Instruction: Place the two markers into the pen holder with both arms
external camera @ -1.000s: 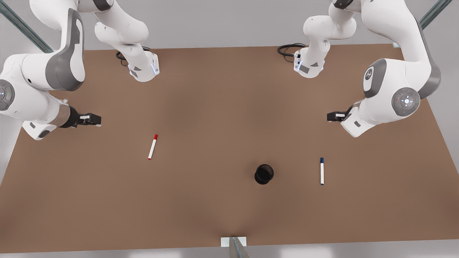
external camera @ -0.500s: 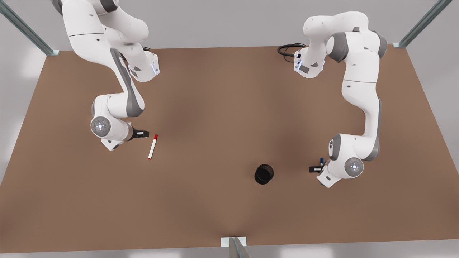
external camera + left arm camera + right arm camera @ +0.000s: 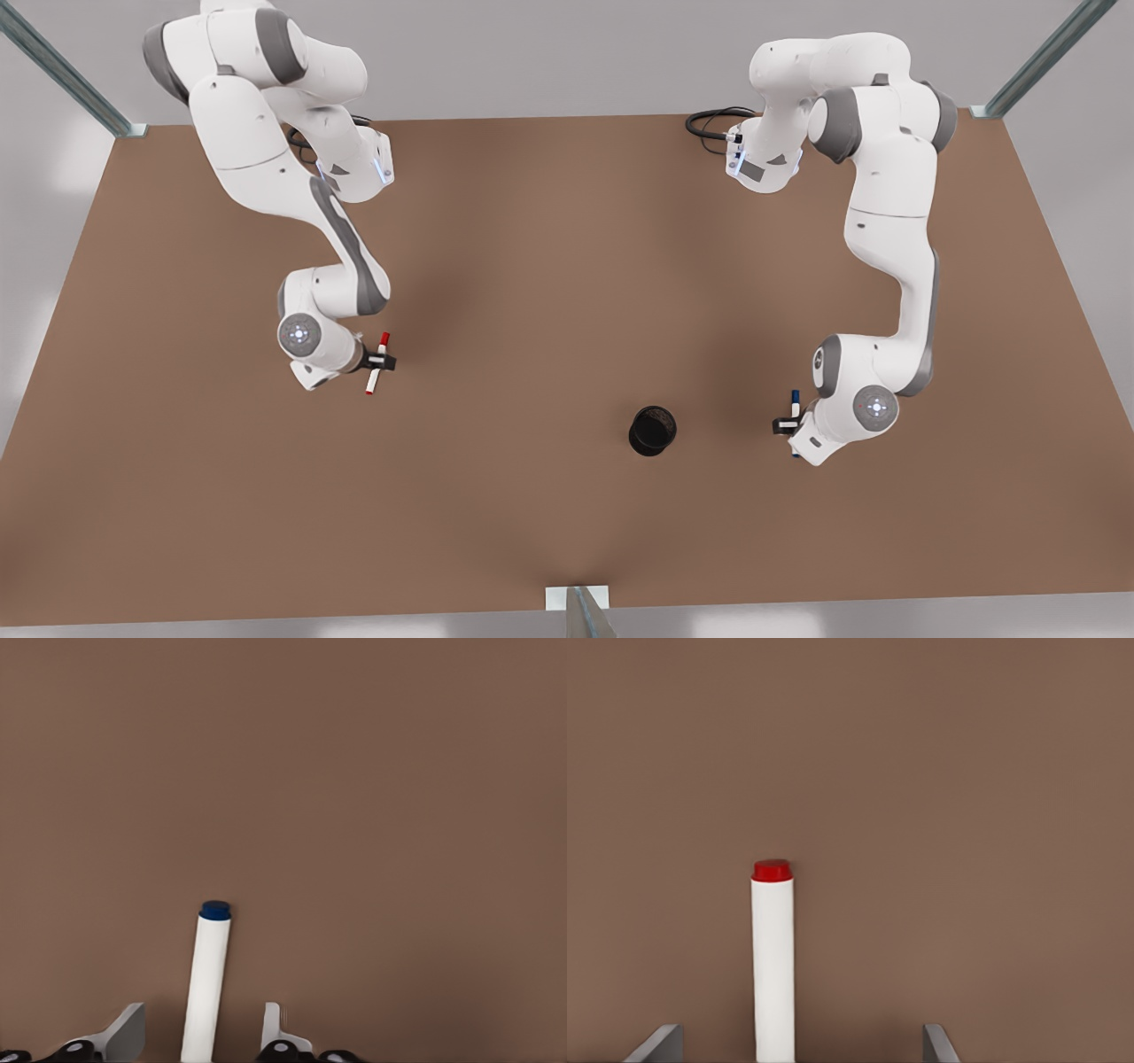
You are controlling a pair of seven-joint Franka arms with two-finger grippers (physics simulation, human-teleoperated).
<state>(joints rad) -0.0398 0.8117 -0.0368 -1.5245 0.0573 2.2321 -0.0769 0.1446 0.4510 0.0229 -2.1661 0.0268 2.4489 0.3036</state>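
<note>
Two hands are shown lowered over the two markers, each straddling its pen with fingers apart and not yet closed. The left hand (image 3: 785, 425) is placed over the blue-capped marker (image 3: 795, 400) at the front view's right, just beside the pen holder (image 3: 653, 431); in the left wrist view the white barrel (image 3: 205, 988) is seen lying between the spread fingers (image 3: 124, 1032). The right hand (image 3: 383, 361) is set across the red-capped marker (image 3: 381, 350) at the front view's left, well apart from the holder; in the right wrist view the barrel (image 3: 772, 966) is seen between widely separated fingers (image 3: 660, 1043). Half a second earlier the right hand was beside the red cap, not over the barrel, and the left hand was a little farther toward the holder; a second earlier both were raised near the edges of the surface (image 3: 549, 266). Both markers are unmoved (still lying flat). Closing on each barrel is judged to be the next step.
</note>
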